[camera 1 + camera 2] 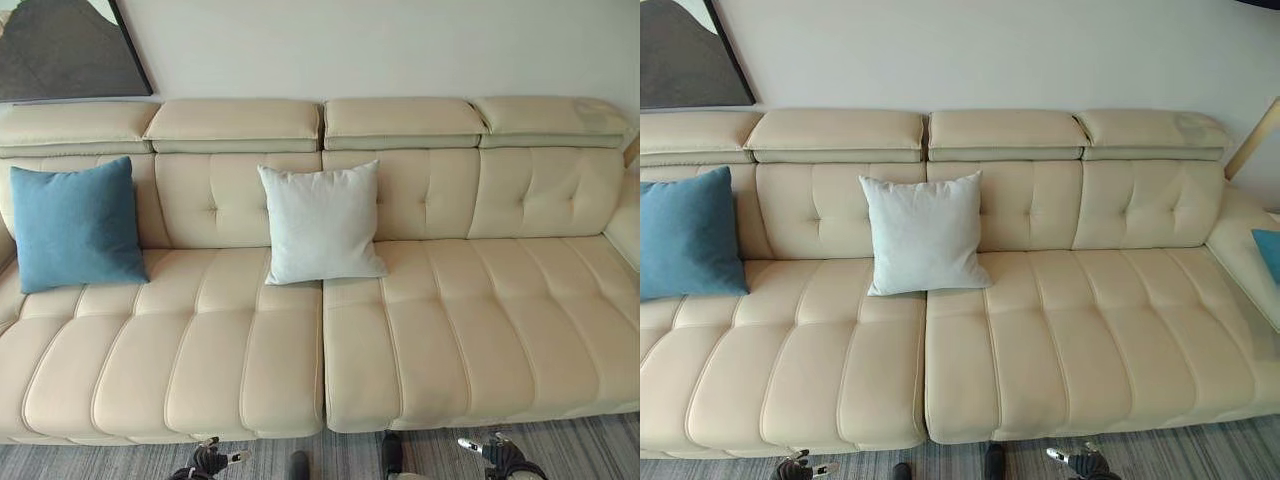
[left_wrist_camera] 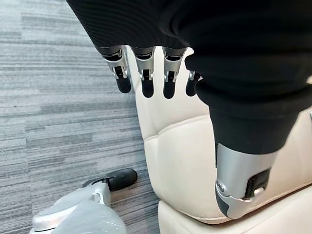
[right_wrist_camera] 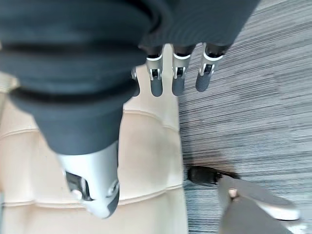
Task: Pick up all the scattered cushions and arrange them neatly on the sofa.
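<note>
A blue cushion (image 1: 75, 224) leans upright against the backrest at the left end of the cream sofa (image 1: 450, 340). A pale grey-white cushion (image 1: 318, 224) leans upright at the middle of the backrest. The corner of another blue cushion (image 1: 1269, 251) shows on the sofa's right side section. My left hand (image 1: 210, 459) hangs low by the sofa's front edge, fingers (image 2: 145, 73) relaxed and empty. My right hand (image 1: 497, 452) hangs the same way on the right, fingers (image 3: 178, 73) straight, holding nothing.
Grey striped carpet (image 1: 340, 455) runs along the front of the sofa. A dark framed picture (image 1: 60, 50) hangs on the wall at the upper left. The sofa's right half of the seat (image 1: 500, 320) is bare.
</note>
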Robot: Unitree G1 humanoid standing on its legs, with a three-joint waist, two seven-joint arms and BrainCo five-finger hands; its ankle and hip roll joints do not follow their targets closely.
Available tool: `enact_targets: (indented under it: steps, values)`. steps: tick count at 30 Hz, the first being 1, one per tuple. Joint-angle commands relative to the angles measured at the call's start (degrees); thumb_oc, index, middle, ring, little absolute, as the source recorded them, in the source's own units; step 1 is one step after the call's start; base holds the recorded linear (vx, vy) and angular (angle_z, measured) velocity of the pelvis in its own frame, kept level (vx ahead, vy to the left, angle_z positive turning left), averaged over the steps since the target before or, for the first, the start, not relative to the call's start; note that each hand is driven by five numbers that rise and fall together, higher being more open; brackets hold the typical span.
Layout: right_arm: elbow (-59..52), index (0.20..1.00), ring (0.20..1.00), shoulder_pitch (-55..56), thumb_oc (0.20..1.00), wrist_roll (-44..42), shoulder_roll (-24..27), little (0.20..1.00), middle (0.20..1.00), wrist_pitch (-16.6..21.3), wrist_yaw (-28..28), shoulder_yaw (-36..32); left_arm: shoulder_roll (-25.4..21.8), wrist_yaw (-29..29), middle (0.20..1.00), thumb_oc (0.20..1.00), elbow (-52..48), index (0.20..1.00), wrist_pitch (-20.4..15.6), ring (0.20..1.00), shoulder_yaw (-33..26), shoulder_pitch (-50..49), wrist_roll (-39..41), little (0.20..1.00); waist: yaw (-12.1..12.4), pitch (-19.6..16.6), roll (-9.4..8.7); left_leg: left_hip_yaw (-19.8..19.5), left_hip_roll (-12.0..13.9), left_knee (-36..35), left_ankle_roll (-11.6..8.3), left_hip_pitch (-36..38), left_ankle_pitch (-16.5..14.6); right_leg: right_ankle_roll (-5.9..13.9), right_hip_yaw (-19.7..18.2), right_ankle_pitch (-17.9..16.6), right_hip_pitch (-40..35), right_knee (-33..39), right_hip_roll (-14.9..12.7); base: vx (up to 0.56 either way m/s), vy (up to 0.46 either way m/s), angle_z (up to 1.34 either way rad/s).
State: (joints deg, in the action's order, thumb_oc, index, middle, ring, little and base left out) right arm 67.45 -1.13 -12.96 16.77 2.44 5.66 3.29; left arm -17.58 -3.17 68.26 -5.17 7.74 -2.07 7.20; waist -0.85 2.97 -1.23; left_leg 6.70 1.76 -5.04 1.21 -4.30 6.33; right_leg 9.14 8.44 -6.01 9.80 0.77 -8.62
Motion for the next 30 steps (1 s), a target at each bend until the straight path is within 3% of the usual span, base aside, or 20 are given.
enact_targets:
  steps: [1,5,9,13,19,22,25,27,30]
  values:
    - [-1.0,1.000,1.000,-4.1,1.000,-2.6,0.5,1.000,1.000,1.0,0.4,-1.9,-2.3,-0.2,1.000,1.000,1.6,1.000,-0.3,1.000,-2.0,4.4,-2.5,1.000,-0.1,5.2,-0.10,-2.0,0.2,0.0,-1.75,2.0,-5.1,1.42,-1.4,7.1,-3.4,-11.6,-2.1,-0.16,0.022,-0.08]
    - [-0.8,1.000,1.000,-3.5,1.000,-2.7,0.2,1.000,1.000,1.0,0.6,-1.8,-2.2,-0.1,1.000,1.000,1.8,1.000,-0.1,1.000,-2.4,3.8,-1.8,1.000,1.0,4.2,0.18,-1.1,0.4,0.0,-1.62,0.9,-4.1,0.37,-1.8,10.7,-5.9,-15.1,-0.1,-0.12,-0.038,0.04]
    - [-0.7,1.000,1.000,-3.7,1.000,-3.3,-0.3,1.000,1.000,1.1,1.1,-1.5,-2.0,-0.3,1.000,1.000,1.5,1.000,-0.1,1.000,-2.7,3.7,-0.7,1.000,2.8,3.3,-0.82,0.1,0.8,0.2,-2.41,-1.2,-2.3,-0.28,-1.8,12.0,-10.5,-10.0,1.2,-0.11,-0.111,-0.29]
    - [-1.3,1.000,1.000,-4.1,1.000,-2.9,0.1,1.000,1.000,1.3,1.7,-0.1,-1.7,-0.5,1.000,1.000,1.0,1.000,-0.3,1.000,-2.5,3.8,0.0,1.000,3.3,3.1,-0.95,0.5,2.8,0.7,-4.34,-2.9,0.7,-2.19,-1.5,12.8,-13.4,-2.0,3.3,-0.12,-0.202,-0.33]
    - [-2.7,1.000,1.000,-4.7,1.000,-3.1,1.4,1.000,1.000,1.8,2.3,1.0,-0.7,-1.0,1.000,1.000,-0.6,1.000,-0.4,1.000,-1.4,4.6,0.7,1.000,3.1,5.6,0.93,-0.5,6.2,2.2,-7.72,-5.8,5.4,-4.48,-0.7,13.5,-14.1,-0.8,6.1,-0.18,-0.176,-0.04]
    - [-2.5,1.000,1.000,-5.1,1.000,-3.6,1.5,1.000,1.000,1.7,2.4,1.1,-0.2,-1.2,1.000,1.000,-0.7,1.000,-0.6,1.000,-1.2,5.3,1.2,1.000,2.6,6.4,0.55,-1.4,5.5,6.3,-6.96,-6.1,2.2,-5.00,0.1,12.6,-12.5,-1.6,5.3,-0.22,-0.088,0.10]
    - [-1.7,1.000,1.000,-5.4,1.000,-3.7,1.6,1.000,1.000,1.9,1.9,1.2,0.6,-1.0,1.000,1.000,-0.2,1.000,-0.7,1.000,-1.4,4.9,1.5,1.000,2.0,5.7,-0.40,-3.4,3.0,11.0,-5.55,-4.2,-3.9,-5.01,0.0,11.1,-11.1,-1.5,3.9,-0.11,-0.042,0.12]
    - [-0.9,1.000,1.000,-5.0,1.000,-3.5,1.2,1.000,1.000,1.8,1.4,1.2,1.5,-0.8,1.000,1.000,0.3,1.000,-0.8,1.000,-1.4,4.0,2.0,1.000,1.0,4.2,0.43,-4.3,2.3,8.9,-5.27,-0.4,-5.9,-4.88,0.0,11.0,-10.6,-0.7,4.6,0.00,0.021,0.19]
    - [-0.5,1.000,1.000,-4.1,1.000,-3.3,0.8,1.000,1.000,1.7,1.4,1.0,1.9,-0.6,1.000,1.000,0.6,1.000,-0.3,1.000,-0.6,3.7,0.8,1.000,0.2,2.9,1.38,-3.8,2.1,3.3,-5.19,2.5,-4.5,-4.67,0.5,10.6,-10.9,0.0,5.4,0.04,0.039,0.13]
